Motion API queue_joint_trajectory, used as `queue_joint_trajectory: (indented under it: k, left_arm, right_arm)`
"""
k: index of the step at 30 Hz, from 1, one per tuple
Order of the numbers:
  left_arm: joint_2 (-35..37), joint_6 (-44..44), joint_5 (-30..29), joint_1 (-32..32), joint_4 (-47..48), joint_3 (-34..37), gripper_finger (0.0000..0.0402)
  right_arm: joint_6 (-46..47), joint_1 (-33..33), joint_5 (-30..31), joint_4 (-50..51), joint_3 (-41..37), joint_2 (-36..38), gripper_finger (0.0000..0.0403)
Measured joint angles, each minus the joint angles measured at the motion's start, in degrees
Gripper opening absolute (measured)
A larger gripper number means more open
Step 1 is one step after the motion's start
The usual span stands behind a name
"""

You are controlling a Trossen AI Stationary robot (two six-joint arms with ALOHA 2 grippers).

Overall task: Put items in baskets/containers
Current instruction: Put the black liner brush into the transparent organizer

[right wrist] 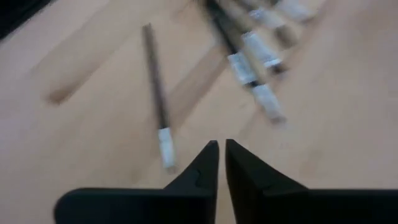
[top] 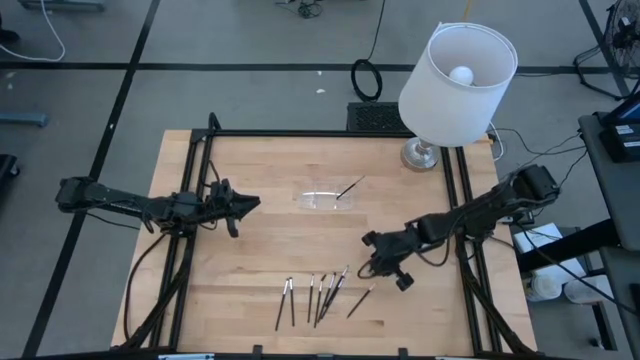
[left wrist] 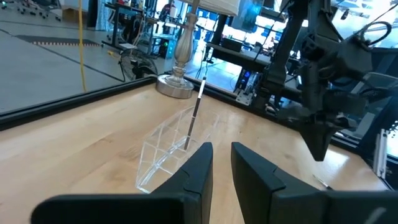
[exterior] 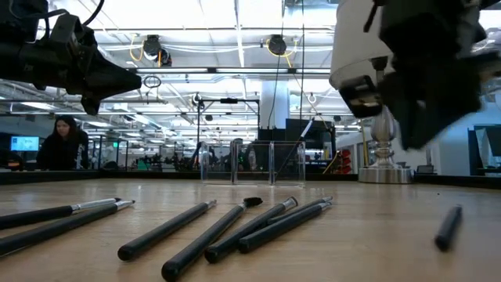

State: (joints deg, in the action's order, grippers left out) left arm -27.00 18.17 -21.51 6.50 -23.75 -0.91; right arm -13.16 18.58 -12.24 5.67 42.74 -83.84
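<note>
The right gripper [right wrist: 221, 155] shows only a sliver of gap between its empty fingers, above one thin dark brush with a metallic tip [right wrist: 157, 93] — it should spread wider and centre on the shaft. The clear shallow plastic tray [top: 327, 198], beyond the brushes, holds one brush [top: 350, 187]; the left gripper [left wrist: 221, 163] waits beside the tray, slightly parted.

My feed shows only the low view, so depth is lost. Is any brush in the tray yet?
Observer: Yes, one brush leans in the tray, its tip over the rim on the lamp's side.
Operator: Where is the right gripper?
Observer: The right gripper is empty and points down near the lone brush at the right end of the row.
Operator: And the left?
Observer: The left gripper is open and empty, left of the tray, pointing at it.
</note>
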Motion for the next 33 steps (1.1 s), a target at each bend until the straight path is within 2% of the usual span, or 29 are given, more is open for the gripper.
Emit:
queue_joint_trajectory:
  k: [8, 12, 16, 25, 33]
  left_arm:
    - [0.0, 0.0, 0.5, 0.0, 0.0, 0.0, 0.0065]
    - [0.0, 0.2, 0.5, 0.0, 0.0, 0.0, 0.0065]
    - [0.0, 0.4, 0.5, 0.0, 0.0, 0.0, 0.0065]
    - [0.0, 0.4, 0.5, 0.0, 0.0, 0.0, 0.0065]
    - [0.0, 1.5, 0.5, 0.0, 0.0, 0.0, 0.0065]
  right_arm:
    - [6.1, 6.1, 0.4, 1.8, 0.0, -1.2, 0.0134]
    - [7.1, 8.8, 3.3, -1.4, 0.0, -1.2, 0.0165]
    - [7.2, 11.0, 3.3, -8.0, 0.0, -2.0, 0.0172]
    - [10.8, 12.5, 3.3, -8.0, 0.8, -10.2, 0.0161]
    - [9.5, 11.3, -1.6, -10.5, 3.5, -15.9, 0.0155]
